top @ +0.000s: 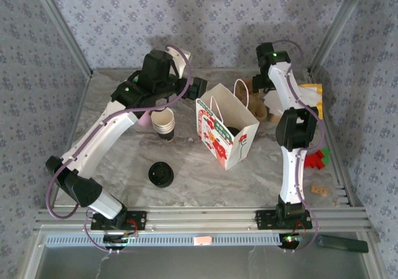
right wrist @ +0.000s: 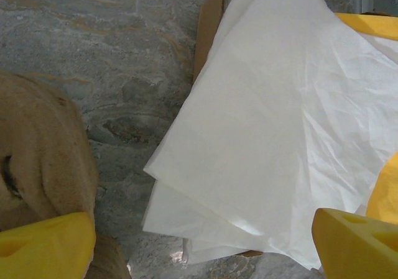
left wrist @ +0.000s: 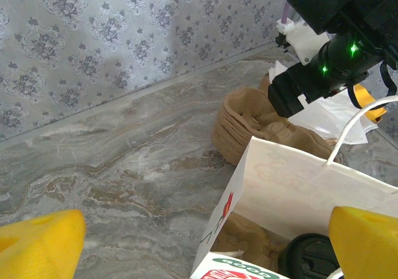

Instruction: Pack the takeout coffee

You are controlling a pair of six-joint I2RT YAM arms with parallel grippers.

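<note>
1. Could hook the rim of the paper bag (left wrist: 298, 186) with the left gripper (left wrist: 205, 242), which is spread wide, holding nothing and hanging near the bag's open mouth. Would likely drag or topple so light a bag.
2. Would then risk spilling the coffee (left wrist: 309, 257), marked by its black lid low inside the bag at mid-table. Cannot tell whether upright.
3. Might pinch several napkins (right wrist: 280, 123) at once with the right gripper (right wrist: 205, 242), also spread and empty, poised above them toward the far right corner.
4. Might knock the cup stack (top: 164, 125), between the bag and the left edge.
5. Underneath, a grey marbled table (top: 124, 161), smooth and probably slippery. Around it, grey floral wallpaper (left wrist: 93, 36), and a metal rail (top: 205, 215) along the near edge.
</note>
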